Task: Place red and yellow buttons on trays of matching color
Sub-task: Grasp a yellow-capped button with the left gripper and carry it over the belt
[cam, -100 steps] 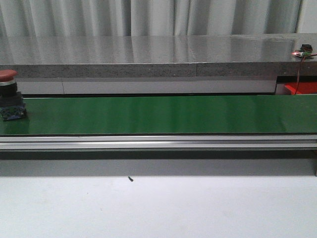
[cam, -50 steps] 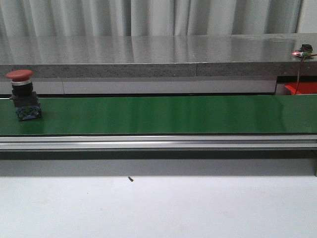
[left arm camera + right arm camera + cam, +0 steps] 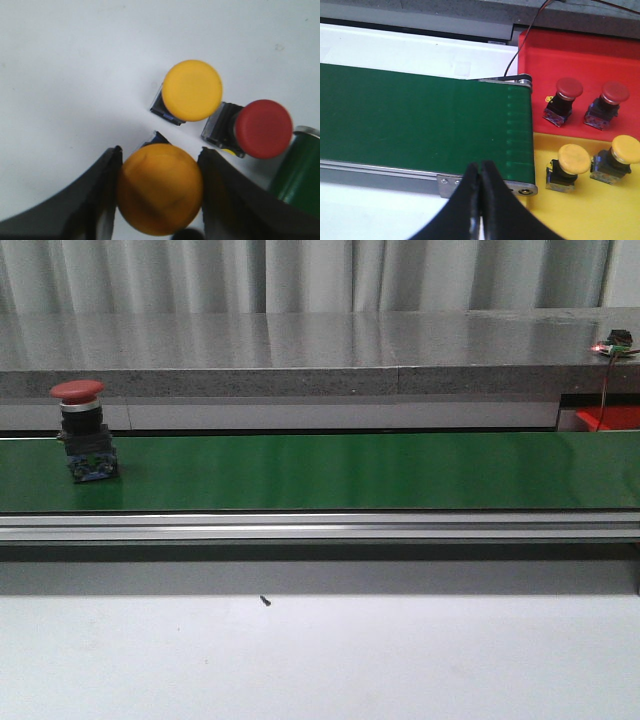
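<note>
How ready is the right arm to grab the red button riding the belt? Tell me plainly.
Probably not yet. The red button stands at the belt's left end, while the right end effector, shut and empty, hangs over the belt's right end by the trays. Nothing blocks the belt between them.

My front view is evenly lit and sharp, with pale glare streaks along the grey ledge (image 3: 300, 340) behind the green belt (image 3: 350, 472). On my left wrist view, the near yellow button (image 3: 160, 189) and dark pincer fingers (image 3: 90, 200) blur; the desk (image 3: 75, 75) looks washed-out white.
</note>
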Robot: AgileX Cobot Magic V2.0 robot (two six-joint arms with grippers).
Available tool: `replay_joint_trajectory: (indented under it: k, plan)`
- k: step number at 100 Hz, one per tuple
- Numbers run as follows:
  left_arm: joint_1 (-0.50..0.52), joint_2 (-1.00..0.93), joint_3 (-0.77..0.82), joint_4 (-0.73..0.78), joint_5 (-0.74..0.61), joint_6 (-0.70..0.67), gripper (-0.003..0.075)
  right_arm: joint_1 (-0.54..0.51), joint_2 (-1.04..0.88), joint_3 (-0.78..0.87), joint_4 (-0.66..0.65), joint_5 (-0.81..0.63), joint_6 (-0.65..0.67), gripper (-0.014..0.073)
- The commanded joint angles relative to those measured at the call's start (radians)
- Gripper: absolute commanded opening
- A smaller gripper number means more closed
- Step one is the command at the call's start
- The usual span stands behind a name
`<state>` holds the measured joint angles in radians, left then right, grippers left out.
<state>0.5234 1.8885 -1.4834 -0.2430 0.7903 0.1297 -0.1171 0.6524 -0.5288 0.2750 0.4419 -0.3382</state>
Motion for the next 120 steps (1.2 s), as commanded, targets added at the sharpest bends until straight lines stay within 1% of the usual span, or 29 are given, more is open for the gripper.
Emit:
replay_joint_trajectory:
  k: [1, 26, 54, 79, 84, 91, 103, 110, 115, 120]
  plan:
    - [-0.023, -0.111, -0.016, -0.013, -0.024, 0.01, 0.0207, 0.001, -0.004, -0.027, 0.013, -0.072, -0.008, -0.0122]
    - [-0.132, -0.238, 0.06, -0.013, -0.031, 0.01, 0.0207, 0.001, -0.004, -0.027, 0.013, -0.072, -0.008, -0.0122]
    - [-0.223, -0.243, 0.105, -0.015, -0.023, 0.01, 0.0207, 0.001, -0.004, -0.027, 0.019, -0.072, -0.008, -0.0122]
    - [-0.243, -0.24, 0.146, -0.015, -0.023, 0.01, 0.0218, 0.001, -0.004, -0.027, 0.02, -0.072, -0.008, -0.0122]
    - [-0.243, -0.236, 0.148, -0.015, -0.011, 0.012, 0.0241, 0.001, -0.004, -0.027, 0.02, -0.072, -0.008, -0.0122]
    - [-0.243, -0.236, 0.152, -0.015, 0.002, 0.012, 0.03, 0.001, -0.004, -0.027, 0.02, -0.072, -0.008, -0.0122]
    - [-0.243, -0.236, 0.152, -0.017, 0.01, 0.019, 0.0451, 0.001, -0.004, -0.027, 0.02, -0.072, -0.008, -0.0122]
    - [-0.243, -0.238, 0.152, -0.024, 0.01, 0.021, 0.0525, 0.001, -0.004, -0.027, 0.02, -0.072, -0.008, -0.0122]
    - [-0.243, -0.242, 0.152, -0.034, 0.01, 0.021, 0.0562, 0.001, -0.004, -0.027, 0.02, -0.072, -0.008, -0.0122]
    - [-0.243, -0.246, 0.152, -0.049, 0.014, 0.035, 0.058, 0.001, -0.004, -0.027, 0.02, -0.072, -0.008, -0.0122]
